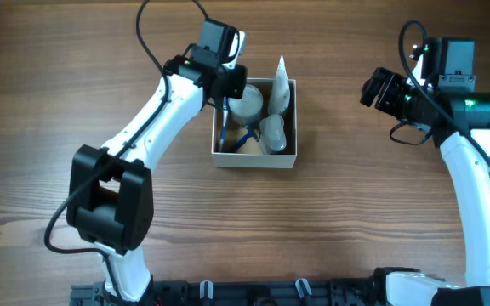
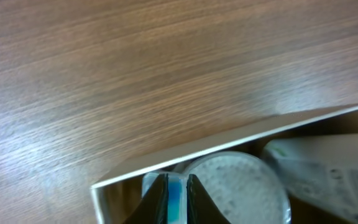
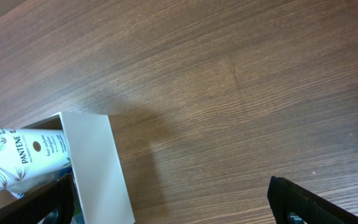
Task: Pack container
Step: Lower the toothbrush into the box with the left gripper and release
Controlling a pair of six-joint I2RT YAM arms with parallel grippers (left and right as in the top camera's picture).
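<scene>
The container (image 1: 253, 160) is a square box with white walls and a tan inside, at the table's middle. It holds a round white-lidded jar (image 1: 247, 100), a white tube (image 1: 280, 85) leaning out over the far wall, a white bottle (image 1: 273, 132) and something blue (image 1: 243, 138). My left gripper (image 1: 226, 93) is over the container's far left corner. In the left wrist view the left gripper (image 2: 176, 182) is shut on a thin clear and blue item (image 2: 176, 196), beside the jar (image 2: 241, 183) and just inside the container wall (image 2: 229, 140). My right gripper (image 1: 379, 89) is open and empty, to the right of the container.
The right wrist view shows the container's white wall (image 3: 98, 162) and the printed tube (image 3: 23, 155) at the lower left, with bare wooden table (image 3: 241, 93) between the open right fingers (image 3: 179, 205). Black cables run from both arms at the back.
</scene>
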